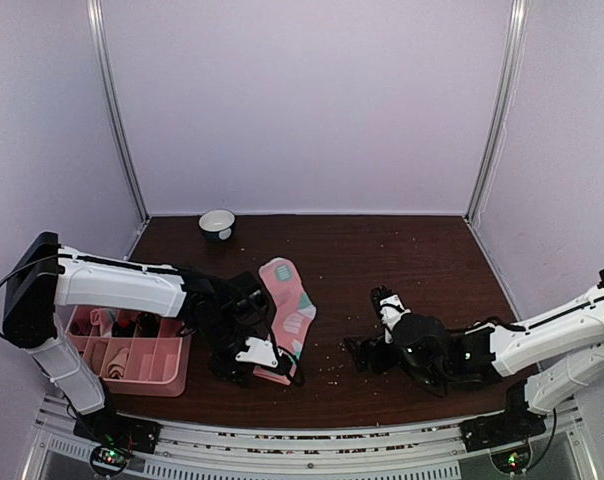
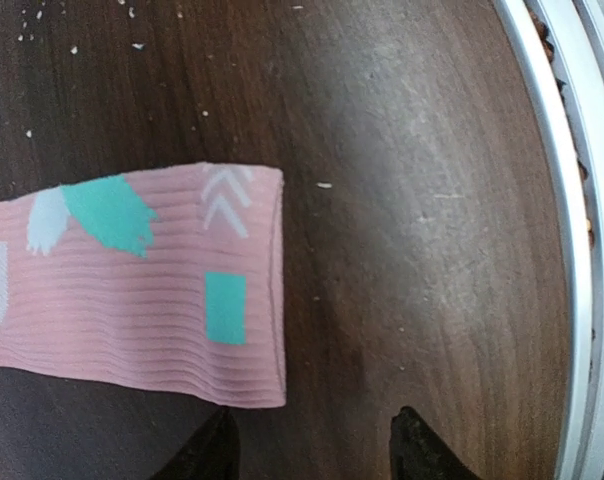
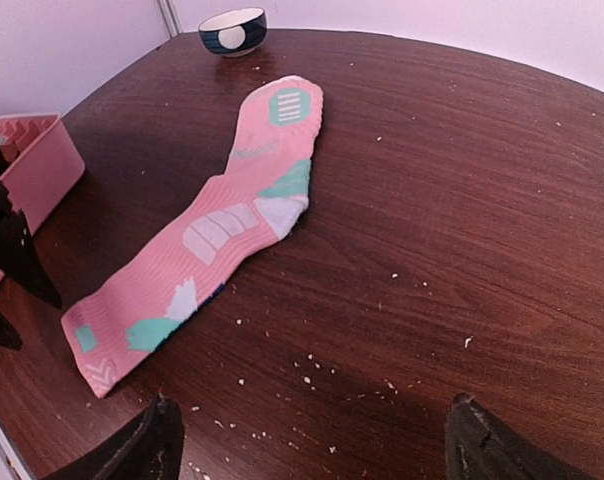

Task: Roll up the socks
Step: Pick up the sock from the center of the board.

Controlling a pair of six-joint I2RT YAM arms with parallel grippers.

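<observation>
The pink sock (image 3: 212,235) lay flat and unrolled on the table (image 3: 482,200). The left gripper (image 2: 317,455) stood open and empty beside its cuff; the right gripper (image 3: 317,445) was open too. Rolling looked unstarted.

The long sock (image 1: 287,305) lies flat on the counter (image 1: 412,255) left of centre, toe toward 12 o'clock and cuff toward 6 o'clock near the front edge. The bowl (image 1: 217,224) stands behind it at about 11 o'clock by the back wall, and the divided tray (image 1: 178,376) sits at its 9 o'clock. The left fingers (image 2: 210,452) hover at the cuff end, while the right fingers (image 3: 477,440) stand well apart at the sock's 3 o'clock.
</observation>
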